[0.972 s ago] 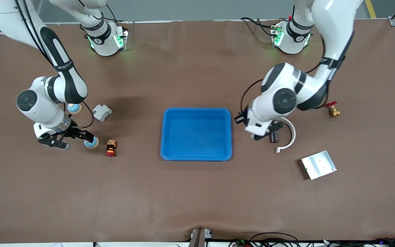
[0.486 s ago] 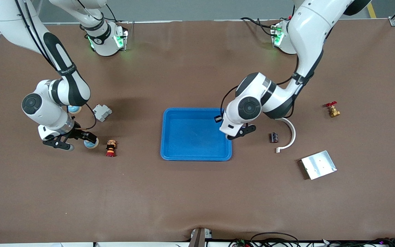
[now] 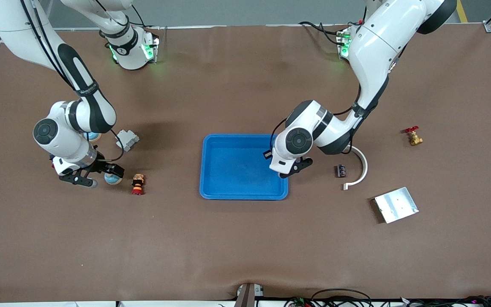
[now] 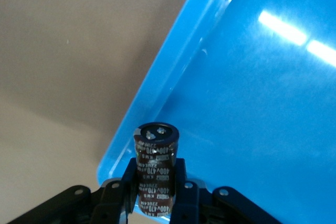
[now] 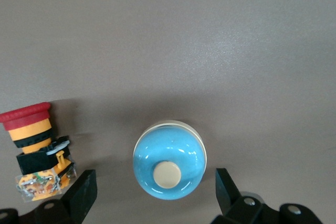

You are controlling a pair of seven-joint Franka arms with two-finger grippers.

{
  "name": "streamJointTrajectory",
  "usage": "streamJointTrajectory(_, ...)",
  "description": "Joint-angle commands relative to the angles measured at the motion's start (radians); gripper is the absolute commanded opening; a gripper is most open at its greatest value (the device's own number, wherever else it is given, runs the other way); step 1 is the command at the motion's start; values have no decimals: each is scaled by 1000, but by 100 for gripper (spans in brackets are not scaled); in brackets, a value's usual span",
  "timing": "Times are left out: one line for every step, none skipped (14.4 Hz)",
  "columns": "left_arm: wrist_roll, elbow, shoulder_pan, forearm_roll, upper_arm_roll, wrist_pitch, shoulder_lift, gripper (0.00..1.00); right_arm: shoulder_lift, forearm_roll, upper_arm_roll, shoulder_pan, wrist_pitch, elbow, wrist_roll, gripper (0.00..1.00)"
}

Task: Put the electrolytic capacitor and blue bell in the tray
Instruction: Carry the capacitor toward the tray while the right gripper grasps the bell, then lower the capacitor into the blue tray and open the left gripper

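Observation:
The bright-blue tray (image 3: 211,187) sits mid-table. My left gripper (image 3: 290,169) is over the tray's rim at the left arm's end. It is shut on a dark brown electrolytic capacitor (image 4: 156,150), held upright between the fingers of the left gripper (image 4: 156,174) above the tray's corner (image 4: 157,98). My right gripper (image 3: 100,177) is low at the table near the right arm's end and is open. The blue bell (image 3: 111,179) with a cream button lies between its fingers, untouched. In the right wrist view the bell (image 5: 169,167) is centred in the right gripper (image 5: 155,192).
A second dark capacitor (image 3: 340,171) lies by a white curved piece (image 3: 359,166). A silver plate (image 3: 396,204) and a brass valve (image 3: 413,137) are farther toward the left arm's end. A red push button (image 3: 137,184), a grey block (image 3: 127,140) and another blue bell (image 3: 92,136) surround the right gripper.
My left gripper has moved from beside the white curved piece to over the tray's rim. My right gripper has shifted slightly closer around the blue bell.

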Motion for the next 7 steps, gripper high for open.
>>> streamJointTrajectory(-155,20,-25,17,5,29,-1,14,27,-11,-3,6,8,14,6,100)
streamJointTrajectory(-174,20,-28,17,5,29,0,14,33,-11,-3,6,9,16,8,100)
streamJointTrajectory(-184,20,-28,16,5,29,2,14,40,-11,-2,6,17,14,8,100)
streamJointTrajectory(-195,20,-31,16,5,29,5,14,47,-11,-2,6,31,13,8,100)
streamJointTrajectory(-207,20,-42,17,5,29,10,14,53,-11,-3,6,34,13,8,100)
streamJointTrajectory(-217,20,-48,17,5,29,13,14,54,-11,-2,6,32,13,8,100)
streamJointTrajectory(-224,20,-48,19,5,29,14,14,54,-11,-2,6,32,13,8,100)
